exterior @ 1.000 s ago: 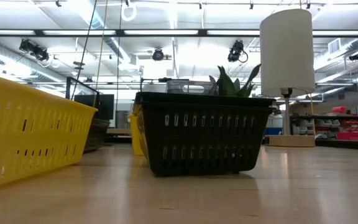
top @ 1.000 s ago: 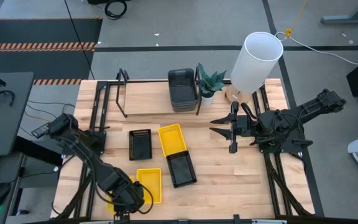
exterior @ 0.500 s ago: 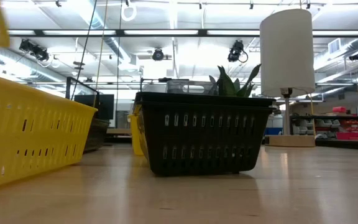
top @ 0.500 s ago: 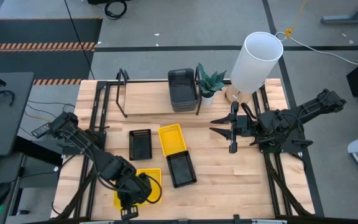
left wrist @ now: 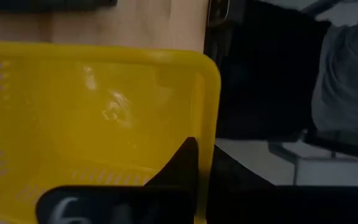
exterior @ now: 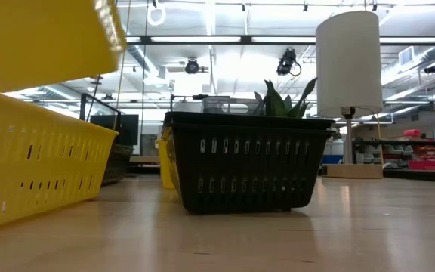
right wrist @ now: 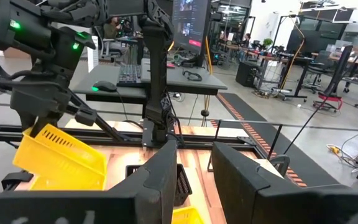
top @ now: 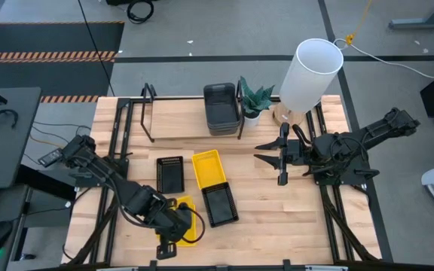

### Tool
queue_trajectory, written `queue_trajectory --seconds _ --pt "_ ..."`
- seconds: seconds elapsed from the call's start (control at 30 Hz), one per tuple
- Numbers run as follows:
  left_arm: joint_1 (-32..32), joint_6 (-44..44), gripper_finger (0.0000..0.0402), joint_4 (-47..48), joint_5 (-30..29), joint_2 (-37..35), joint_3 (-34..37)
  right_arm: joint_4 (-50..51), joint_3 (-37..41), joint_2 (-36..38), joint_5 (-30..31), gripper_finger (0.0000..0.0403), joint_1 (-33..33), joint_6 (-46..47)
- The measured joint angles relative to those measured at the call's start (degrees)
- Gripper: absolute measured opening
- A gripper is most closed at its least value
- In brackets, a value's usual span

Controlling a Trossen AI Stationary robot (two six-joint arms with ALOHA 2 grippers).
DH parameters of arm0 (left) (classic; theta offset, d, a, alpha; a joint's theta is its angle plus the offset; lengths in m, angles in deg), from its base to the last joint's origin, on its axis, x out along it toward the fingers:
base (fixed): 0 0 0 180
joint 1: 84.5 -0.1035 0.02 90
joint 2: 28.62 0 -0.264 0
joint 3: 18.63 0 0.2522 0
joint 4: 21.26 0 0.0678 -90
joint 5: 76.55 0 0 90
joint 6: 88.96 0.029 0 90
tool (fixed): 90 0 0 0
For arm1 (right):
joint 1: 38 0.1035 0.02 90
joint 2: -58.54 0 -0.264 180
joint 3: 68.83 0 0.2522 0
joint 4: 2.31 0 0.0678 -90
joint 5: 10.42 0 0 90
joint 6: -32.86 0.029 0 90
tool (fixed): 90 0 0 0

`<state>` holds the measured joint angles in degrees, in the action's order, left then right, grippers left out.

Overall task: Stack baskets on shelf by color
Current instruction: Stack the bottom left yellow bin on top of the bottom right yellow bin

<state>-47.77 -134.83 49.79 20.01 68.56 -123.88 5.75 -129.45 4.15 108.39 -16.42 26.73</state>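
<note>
Holding a yellow basket (top: 189, 226) clear of the surface (top: 277, 214), the left tool (top: 173, 235) is clamped on its rim near the front edge; the right wrist view shows that basket (right wrist: 59, 157) tilted in the air. A second yellow basket (exterior: 29, 170) rests below it on the wood, and a third (top: 209, 168) lies mid-surface between two black mesh baskets (top: 169, 174), the other (top: 220, 205) just in front of it. Dark grey baskets (top: 221, 108) sit stacked on the shelf (top: 179, 120) at the back, beside a small potted plant (top: 255, 99) and a white lamp (top: 310, 74). The right tool (top: 281, 158) hangs over bare wood on the right; its fingers are partly open. Beyond lie a grey floor with striped tape, desks with monitors, and ceiling light strips.
</note>
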Motion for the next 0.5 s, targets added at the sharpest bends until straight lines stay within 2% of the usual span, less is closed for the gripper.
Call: queue_trajectory --seconds 0.27,0.5 --pt "0.16 0.81 0.0008 -0.44 -4.23 0.5 0.04 0.29 0.0 0.0 0.0 0.0108 0.0 0.27" --pt "0.46 2.12 0.0008 -0.53 -2.75 4.19 0.04 0.59 0.0 0.0 0.0 0.0108 0.0 0.42"
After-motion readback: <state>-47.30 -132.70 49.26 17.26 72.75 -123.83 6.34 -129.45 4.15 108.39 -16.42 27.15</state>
